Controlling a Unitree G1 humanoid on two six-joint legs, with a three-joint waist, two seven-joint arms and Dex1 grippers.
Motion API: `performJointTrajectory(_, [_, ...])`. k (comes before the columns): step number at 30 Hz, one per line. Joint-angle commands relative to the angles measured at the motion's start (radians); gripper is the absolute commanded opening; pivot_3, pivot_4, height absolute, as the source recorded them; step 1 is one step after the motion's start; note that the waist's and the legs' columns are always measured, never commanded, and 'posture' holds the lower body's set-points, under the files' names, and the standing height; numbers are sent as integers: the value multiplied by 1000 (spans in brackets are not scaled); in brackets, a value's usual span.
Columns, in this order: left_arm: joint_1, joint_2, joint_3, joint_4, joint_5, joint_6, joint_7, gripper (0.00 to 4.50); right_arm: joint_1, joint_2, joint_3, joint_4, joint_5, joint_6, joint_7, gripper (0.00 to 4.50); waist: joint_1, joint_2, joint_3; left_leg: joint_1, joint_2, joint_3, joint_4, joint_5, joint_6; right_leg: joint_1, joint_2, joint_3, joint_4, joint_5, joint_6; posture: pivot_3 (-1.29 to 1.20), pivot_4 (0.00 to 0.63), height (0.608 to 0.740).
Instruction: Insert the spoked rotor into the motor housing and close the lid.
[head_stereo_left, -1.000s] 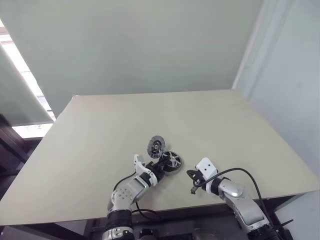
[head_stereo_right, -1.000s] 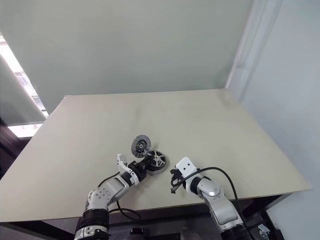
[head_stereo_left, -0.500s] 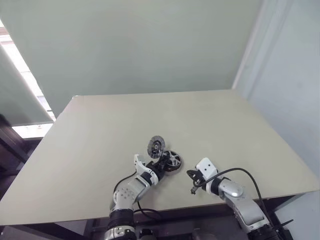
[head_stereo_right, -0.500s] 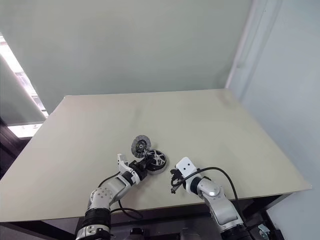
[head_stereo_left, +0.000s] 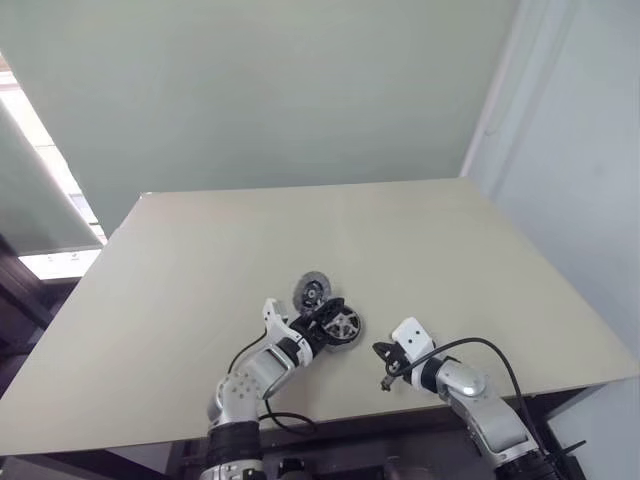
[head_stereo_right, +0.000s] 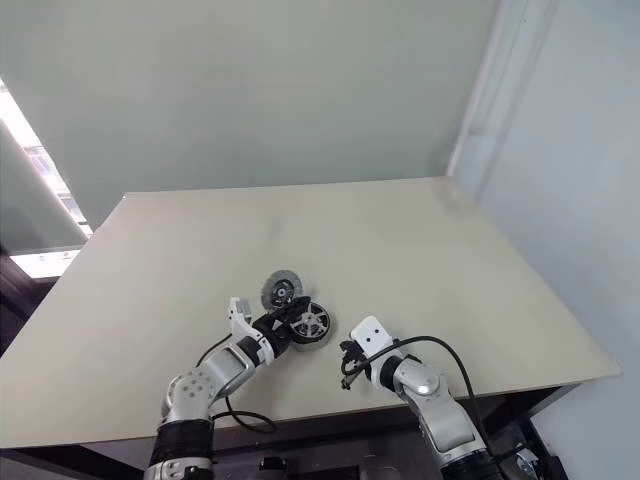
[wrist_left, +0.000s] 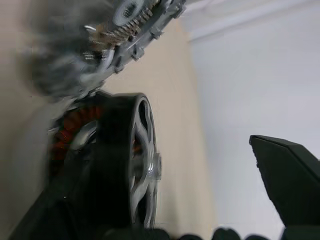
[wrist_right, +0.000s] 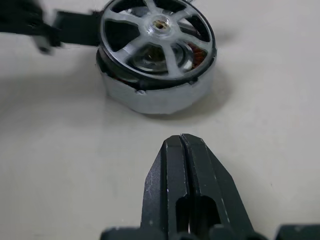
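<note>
Left end effector (head_stereo_left: 322, 318) open around spoked rotor (head_stereo_left: 342, 323).

The spoked rotor (head_stereo_left: 341, 323) sits low on the table (head_stereo_left: 430, 250), with the lid (head_stereo_left: 313, 291) touching its far side and the left gripper (head_stereo_left: 318, 322) crowding its left. Bare tabletop lies to its right and beyond the lid.

Silver spoked rotor (wrist_right: 157, 31), copper windings (wrist_right: 202, 54)

Silver-grey arms, white wrist blocks, looping black cables, black two-finger tools
</note>
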Motion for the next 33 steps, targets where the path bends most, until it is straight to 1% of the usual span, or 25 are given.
performJointTrajectory(1, [23, 38, -26, -201, -35, 70, 60, 4482, -8, 1, -13, -24, 9, -23, -6, 0, 2, 0, 0, -1, 0, 0, 0, 0, 0, -1, 0, 0, 0, 0, 0, 0, 0, 740])
performJointTrajectory(5, [47, 97, -26, -351, -50, 122, 114, 4482, -12, 3, -12, -11, 10, -27, -6, 0, 3, 0, 0, -1, 0, 0, 1, 0, 0, 0, 0, 0, 0, 0, 0, 0, 0, 740])
performJointTrajectory(8, [61, 156, -41, -449, -70, 154, 114, 4482, -21, 7, -9, 2, 10, -31, -2, 0, 2, 0, 0, 0, 0, 0, 1, 0, 0, 0, 0, 0, 0, 0, 0, 0, 0, 740])
performJointTrajectory(11, [80, 243, -77, -519, -53, 178, 82, 4482, -29, 10, -7, 13, 11, -37, 1, 0, 3, 0, 0, 0, 0, 0, 1, 0, 0, 0, 0, 0, 0, 0, 0, 0, 0, 740])
performJointTrajectory(14, [98, 311, -135, -539, -8, 161, 33, 4482, -36, 14, -4, 25, 9, -44, 4, 0, 2, 1, 0, 0, 0, 0, 0, 0, 0, 0, 0, 0, 0, 0, 0, 0, 0, 740])
performJointTrajectory(18, [110, 400, -322, -487, 216, 3, -47, 4482, -39, 20, 0, 30, 8, -50, 6, 0, 3, 1, 0, 0, 0, 1, 1, 0, 0, 0, 0, 0, 0, 0, 0, 0, 0, 740])
performJointTrajectory(21, [97, 384, -386, -421, 284, -77, -91, 3863, -42, 23, 2, 32, 7, -51, 4, 0, 3, 1, 0, 0, 0, 1, 1, 0, 0, 1, 0, 1, 0, 0, 0, 0, 0, 740])
performJointTrajectory(22, [84, 373, -417, -383, 323, -116, -103, 3549, -40, 22, 2, 30, 7, -51, 4, 0, 3, 1, 0, 0, 0, 1, 1, 0, 0, 1, 0, 1, 0, 0, 0, 0, 0, 740])
performJointTrajectory(24, [52, 354, -480, -299, 413, -195, -118, 2851, -34, 19, 3, 24, 7, -53, 5, 0, 4, 1, 0, 0, -1, 1, 1, 0, 0, 0, 0, 1, 0, 0, 0, 0, 0, 740])
performJointTrajectory(27, [0, 302, -531, -168, 515, -323, -130, 1771, -25, 18, 2, 14, 6, -51, 0, 0, 4, 1, 0, 0, 0, 1, 1, 0, 0, 0, 0, 1, 0, 0, 0, 0, 0, 740])
performJointTrajectory(29, [-40, 262, -551, -75, 583, -399, -115, 1078, -19, 15, 2, 7, 5, -51, -3, 0, 4, 1, 0, 0, -1, 1, 1, 0, 0, 0, 0, 0, 0, 0, 0, 0, 0, 740])
performJointTrajectory(32, [-75, 226, -555, 23, 648, -474, -113, 35, -12, 16, 2, -1, 4, -49, -7, 0, 3, 1, 0, 0, -1, 1, 1, 0, 0, 0, 0, 1, 0, 0, 0, 0, 0, 740])
performJointTrajectory(33, [-86, 216, -559, 53, 664, -485, -116, 35, -9, 17, 2, -4, 4, -49, -9, 0, 3, 1, 0, 0, -1, 1, 1, 0, 0, 0, 0, 1, 0, 0, 0, 0, 0, 740])
